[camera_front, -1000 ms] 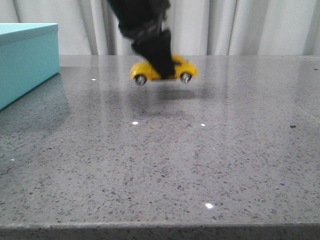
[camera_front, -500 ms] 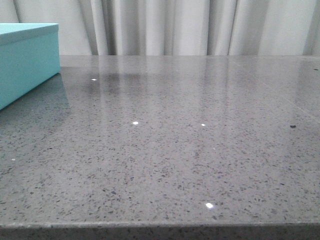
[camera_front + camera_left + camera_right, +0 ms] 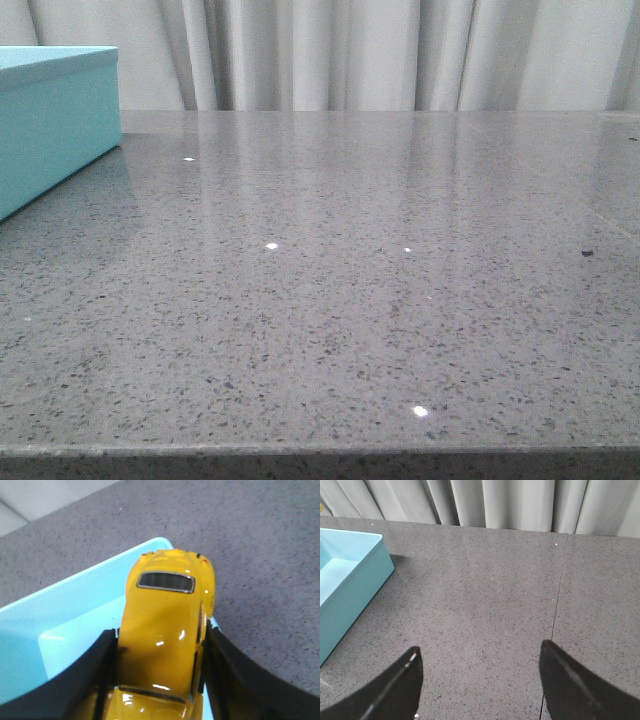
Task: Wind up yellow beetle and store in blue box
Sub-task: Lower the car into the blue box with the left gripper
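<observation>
The left claw (image 3: 159, 680) grips the yellow beetle (image 3: 167, 630) by its sides, held above a corner of the open blue box (image 3: 75, 615); the box sits at the counter's (image 3: 400, 300) left edge; the right claw (image 3: 477, 685) hangs released above bare counter.

The left gripper (image 3: 159, 680) is clamped on the yellow beetle (image 3: 165, 630), apparently held aloft; the right gripper (image 3: 479, 690) hangs with fingers spread wide
</observation>
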You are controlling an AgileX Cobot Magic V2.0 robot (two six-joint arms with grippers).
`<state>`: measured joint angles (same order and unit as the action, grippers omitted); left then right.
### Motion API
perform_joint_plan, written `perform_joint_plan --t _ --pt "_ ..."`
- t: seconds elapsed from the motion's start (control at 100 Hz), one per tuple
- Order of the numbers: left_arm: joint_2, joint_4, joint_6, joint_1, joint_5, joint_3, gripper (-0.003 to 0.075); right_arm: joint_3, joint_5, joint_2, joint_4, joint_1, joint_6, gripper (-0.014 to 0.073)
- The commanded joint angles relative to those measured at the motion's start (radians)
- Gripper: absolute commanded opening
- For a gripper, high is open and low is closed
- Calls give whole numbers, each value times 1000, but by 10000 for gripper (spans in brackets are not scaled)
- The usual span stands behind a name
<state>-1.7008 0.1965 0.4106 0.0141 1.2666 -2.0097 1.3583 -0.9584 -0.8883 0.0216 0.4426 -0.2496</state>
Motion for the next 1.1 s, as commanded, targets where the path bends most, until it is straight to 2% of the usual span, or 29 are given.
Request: perform_joint_plan --t 0.0,0.18,0.42,0.74,0.88,1.09 --pt "50 18 -15 33 -1 16 34 20 78 7 17 0 8 496" --pt "47 18 -15 88 -51 161 34 20 80 7 17 0 8 496" --pt "12 18 -15 97 -182 338 34 20 80 7 17 0 8 496" --pt "-68 16 -15 97 -201 377 45 20 83 7 17 0 8 496" --pt "-68 14 1 97 -193 377 141 20 83 7 16 0 8 496" --pt "-68 14 1 97 -185 377 348 20 77 7 16 0 8 496"
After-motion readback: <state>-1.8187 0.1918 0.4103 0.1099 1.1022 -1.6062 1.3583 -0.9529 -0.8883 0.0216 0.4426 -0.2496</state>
